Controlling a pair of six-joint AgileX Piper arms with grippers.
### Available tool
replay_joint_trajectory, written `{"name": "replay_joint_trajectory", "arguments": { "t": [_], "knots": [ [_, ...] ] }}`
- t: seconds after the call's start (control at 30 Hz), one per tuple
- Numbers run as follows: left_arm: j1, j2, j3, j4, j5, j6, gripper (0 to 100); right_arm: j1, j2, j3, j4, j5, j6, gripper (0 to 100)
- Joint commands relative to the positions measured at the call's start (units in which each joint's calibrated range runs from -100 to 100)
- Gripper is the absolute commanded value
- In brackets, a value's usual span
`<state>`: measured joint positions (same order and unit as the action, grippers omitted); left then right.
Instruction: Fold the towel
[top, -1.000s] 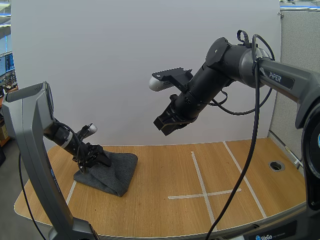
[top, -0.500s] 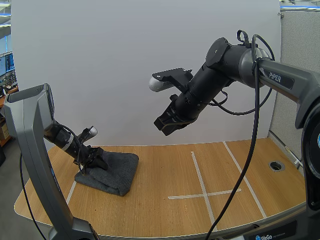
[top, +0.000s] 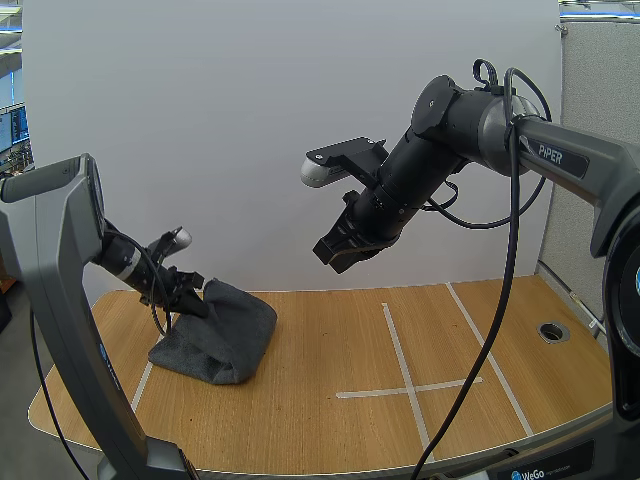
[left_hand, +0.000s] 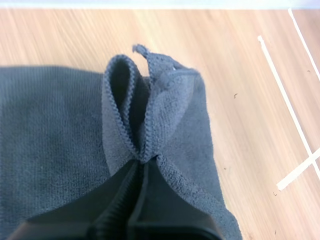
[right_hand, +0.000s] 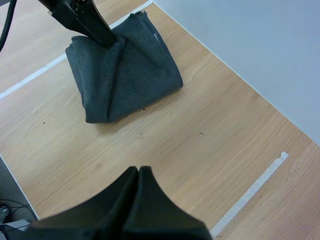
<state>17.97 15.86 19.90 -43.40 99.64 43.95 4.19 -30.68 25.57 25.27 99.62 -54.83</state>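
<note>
A dark grey towel (top: 222, 335) lies folded at the table's left, one top edge pulled up into a peak. My left gripper (top: 200, 305) is shut on that raised edge. In the left wrist view the fingertips pinch a bunched fold of the towel (left_hand: 150, 120) just above the table. The right wrist view has the towel (right_hand: 125, 75) lifted by the other arm's gripper at its far corner. My right gripper (top: 338, 255) hangs high over the table's middle, its fingers (right_hand: 135, 195) together as one dark wedge with nothing in them.
White tape lines (top: 405, 385) form a cross on the wooden table (top: 330, 420) right of the towel. A round cable hole (top: 552, 331) sits near the right edge. A white wall stands behind the table.
My left gripper closed on the towel's top edge and rose, pulling that edge up into a peak. The right arm barely moved.
</note>
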Motion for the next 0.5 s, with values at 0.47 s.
{"name": "replay_joint_trajectory", "arguments": {
  "t": [0.47],
  "knots": [
    [0.78,0.45,-6.49,3.85,0.36,-0.03,0,-0.20,-0.96,0.27,-0.30,0.38,-0.29,0]
  ]
}}
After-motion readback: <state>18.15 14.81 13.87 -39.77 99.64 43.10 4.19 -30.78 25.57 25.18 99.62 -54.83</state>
